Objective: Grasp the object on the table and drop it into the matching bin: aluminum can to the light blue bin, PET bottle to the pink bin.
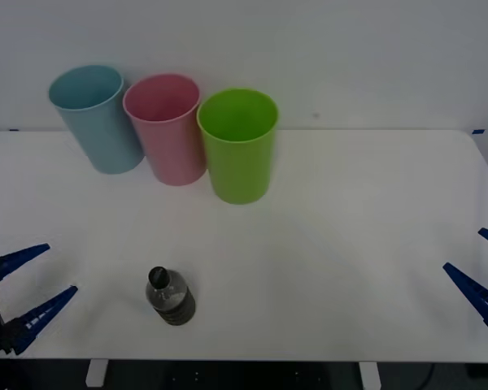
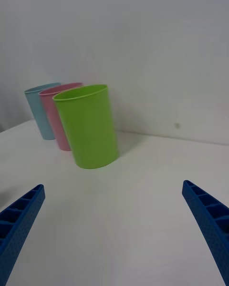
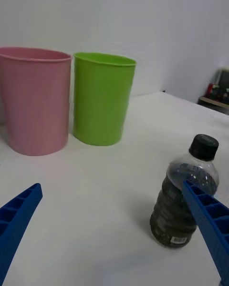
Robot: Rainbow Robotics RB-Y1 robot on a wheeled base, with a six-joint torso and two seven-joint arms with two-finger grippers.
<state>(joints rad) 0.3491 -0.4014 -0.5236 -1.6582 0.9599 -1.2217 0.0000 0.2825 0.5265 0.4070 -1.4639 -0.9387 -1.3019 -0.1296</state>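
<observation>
A small clear plastic bottle with a black screw cap and a dark lower body is seen standing upright on the large white rectangular table, near its front edge and toward the robot's left, well apart from the three bins. It is judged to be light and fairly stiff, with a smooth, rounded wall that could slip or topple if it is nudged off centre; its dark lower part suggests some contents, so the weight probably sits low. A hold across the broad middle of the body, below the shoulder, is judged safest, the narrow cap offering little purchase. The left gripper is held well above the table edge, beside the bottle and apart from it, with its blue ribbed fingers spread wide; nothing is held between them. In the left wrist view the bottle is found close ahead, partly behind one finger. Farther back a row is formed by the tall pale blue plastic cup-shaped bin, the tall pink plastic cup-shaped bin and a tall green plastic cup-shaped bin, standing just beside each other. The pink one is the proper destination. The right gripper is parked at the table's right edge, its fingers likewise spread and empty.
</observation>
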